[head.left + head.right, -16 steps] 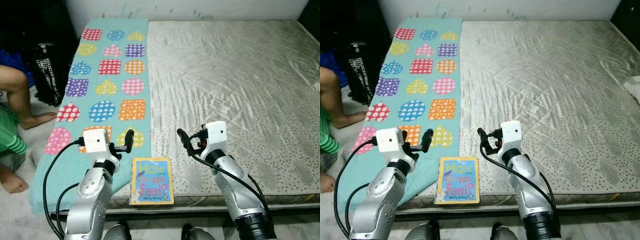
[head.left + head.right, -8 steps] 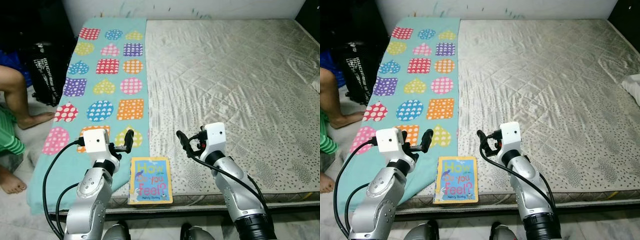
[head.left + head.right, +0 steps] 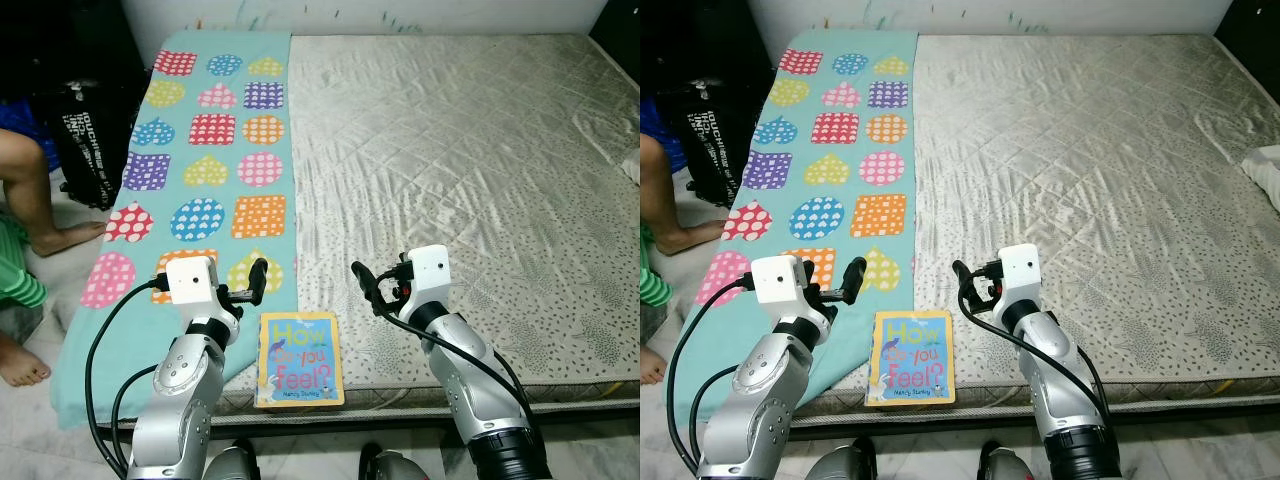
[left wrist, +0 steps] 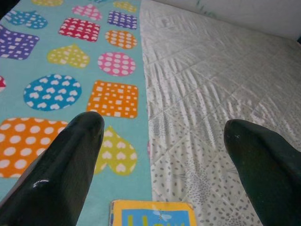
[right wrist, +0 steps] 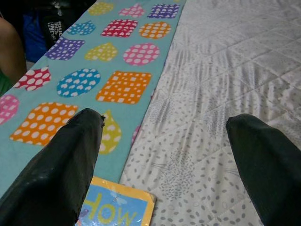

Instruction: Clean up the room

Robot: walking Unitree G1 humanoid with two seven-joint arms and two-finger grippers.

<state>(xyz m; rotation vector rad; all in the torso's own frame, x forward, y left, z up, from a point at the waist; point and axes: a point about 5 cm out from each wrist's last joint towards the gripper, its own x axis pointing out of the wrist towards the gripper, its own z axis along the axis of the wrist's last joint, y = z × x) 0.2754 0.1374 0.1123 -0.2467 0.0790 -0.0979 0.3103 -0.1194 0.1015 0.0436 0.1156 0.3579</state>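
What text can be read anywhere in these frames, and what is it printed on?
"How Do you Feel?" on the cover of the book at the mattress's near edge.
Small line under that title: too small to read.
White lettering down the black bag beside the bed: too blurred to read.

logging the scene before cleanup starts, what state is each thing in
book: closed, lying flat at the near edge of the mattress, cover up
blanket: spread flat along the left side of the mattress, hanging over its edge
mattress: bare, wrinkled
left gripper: open, holding nothing
right gripper: open, holding nothing
bag: upright on the floor
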